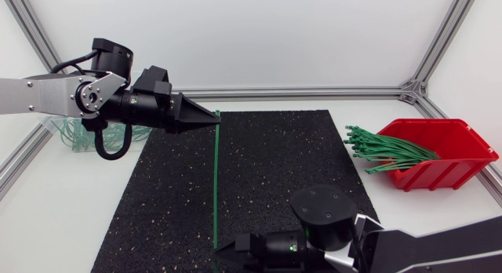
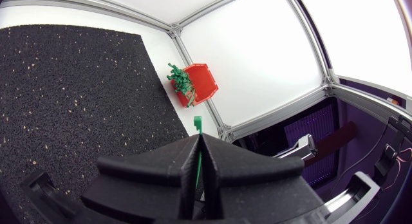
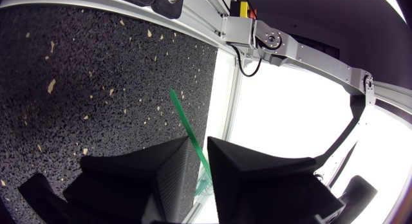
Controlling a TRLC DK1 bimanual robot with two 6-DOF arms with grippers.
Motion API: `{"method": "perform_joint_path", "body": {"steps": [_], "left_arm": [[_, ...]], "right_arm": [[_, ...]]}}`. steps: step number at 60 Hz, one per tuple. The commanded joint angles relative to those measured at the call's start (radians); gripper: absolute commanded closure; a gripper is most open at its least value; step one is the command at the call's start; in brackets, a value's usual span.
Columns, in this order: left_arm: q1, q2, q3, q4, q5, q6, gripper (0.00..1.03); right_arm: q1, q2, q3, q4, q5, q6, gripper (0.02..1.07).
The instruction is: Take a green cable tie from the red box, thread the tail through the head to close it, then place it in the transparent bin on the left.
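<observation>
Over black mat (image 1: 274, 171), we're holding tie (image 1: 215, 179) straight: left gripper (image 1: 210, 116) clamping head end, right gripper (image 1: 223, 251) slightly open around tail.

Silver-grey links (image 1: 31, 92), black joints (image 1: 321, 214), a looped black cable (image 1: 106, 145), matte black wedge-fingered left end effector (image 1: 216, 116).

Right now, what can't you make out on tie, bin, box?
Head view: left arm covers most of the transparent bin.
Every view: cable tie parts inside left gripper and right gripper hidden.
Head, left wrist views: ties in red box too small to count.
</observation>
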State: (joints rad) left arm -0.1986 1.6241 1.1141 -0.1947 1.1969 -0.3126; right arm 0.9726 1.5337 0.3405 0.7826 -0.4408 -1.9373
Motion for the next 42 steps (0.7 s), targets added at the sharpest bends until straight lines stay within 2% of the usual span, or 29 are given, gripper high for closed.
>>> {"method": "perform_joint_path", "body": {"steps": [1,14,21,38,42], "left_arm": [[-0.007,0.003,0.016,-0.014,0.015,0.026,0.99],[-0.012,-0.009,0.012,-0.015,0.015,0.026,0.99],[-0.01,-0.015,0.01,-0.018,0.015,0.024,0.99],[-0.01,-0.032,-0.008,-0.022,0.015,0.038,0.99],[-0.012,-0.043,-0.011,-0.022,0.015,0.037,0.99]], "right_arm": [[-0.009,0.014,0.014,0.012,0.005,0.001,0.84],[-0.015,0.014,0.014,0.017,0.005,-0.002,0.84],[-0.015,0.017,0.012,0.018,0.007,-0.005,1.01],[-0.035,0.008,0.006,0.04,0.008,0.006,1.01],[-0.04,-0.032,-0.006,0.024,-0.007,0.072,1.01]]}}
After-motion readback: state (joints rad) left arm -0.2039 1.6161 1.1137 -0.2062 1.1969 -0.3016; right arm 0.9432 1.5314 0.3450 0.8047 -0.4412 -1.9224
